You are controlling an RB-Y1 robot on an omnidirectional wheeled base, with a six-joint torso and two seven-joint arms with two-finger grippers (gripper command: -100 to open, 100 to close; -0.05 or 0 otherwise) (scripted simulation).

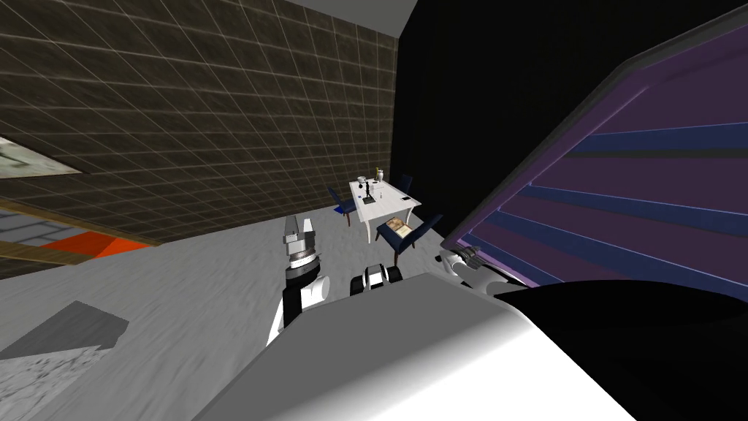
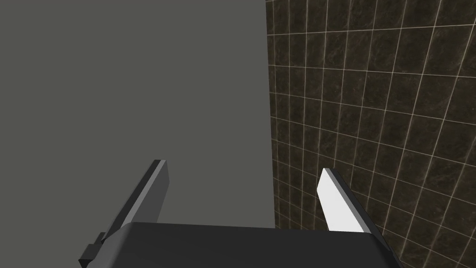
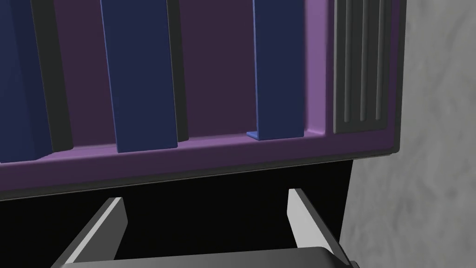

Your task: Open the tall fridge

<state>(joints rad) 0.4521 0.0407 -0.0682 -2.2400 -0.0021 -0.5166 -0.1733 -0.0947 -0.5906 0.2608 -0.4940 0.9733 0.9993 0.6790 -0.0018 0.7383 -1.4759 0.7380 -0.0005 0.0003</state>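
Observation:
The tall fridge's door (image 1: 621, 197) stands swung open at my right, its purple inner side with dark blue shelf rails facing me. In the right wrist view the same door's (image 3: 195, 153) purple lining and blue rails lie just past my right gripper (image 3: 207, 209), whose fingers stand open with nothing between them, short of the door's edge. My right hand (image 1: 460, 263) sits at the door's lower corner. My left gripper (image 1: 299, 230) hangs over the floor to my left, open (image 2: 244, 186) and empty.
A black area lies behind the fridge door. A white table (image 1: 380, 201) with small items and blue chairs (image 1: 405, 234) stands ahead across the grey floor. A dark tiled wall (image 1: 182, 110) runs along the left. An orange patch (image 1: 98, 245) lies at far left.

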